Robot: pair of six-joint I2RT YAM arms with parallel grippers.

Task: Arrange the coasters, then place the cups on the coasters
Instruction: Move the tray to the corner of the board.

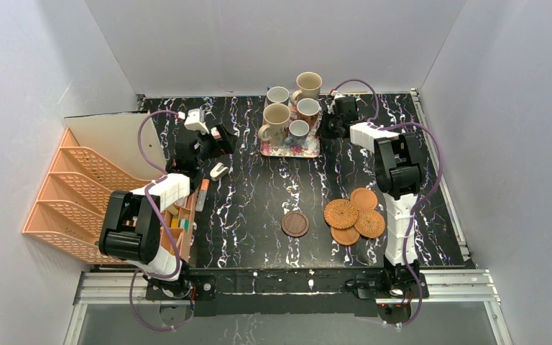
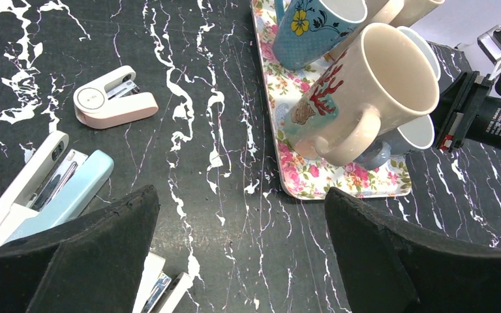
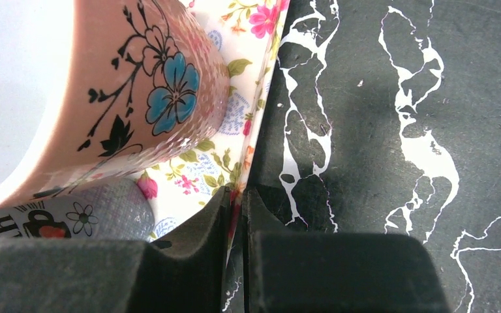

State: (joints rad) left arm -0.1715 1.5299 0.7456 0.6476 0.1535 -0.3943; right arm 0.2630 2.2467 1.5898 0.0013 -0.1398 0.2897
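While on tray (image 1: 306, 150), cups (image 1: 276, 116) upright

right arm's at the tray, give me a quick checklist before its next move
1. Right gripper closed on the rim of the floral tray: ok.
2. How deep the rim sits between the fingers: cannot tell.
3. All five cups upright on the tray: ok.
4. Coasters spread out for the cups: not ok; four orange coasters overlap in a cluster, and the dark brown coaster lies apart.
5. Left gripper open, holding nothing, apart from the tray: ok.
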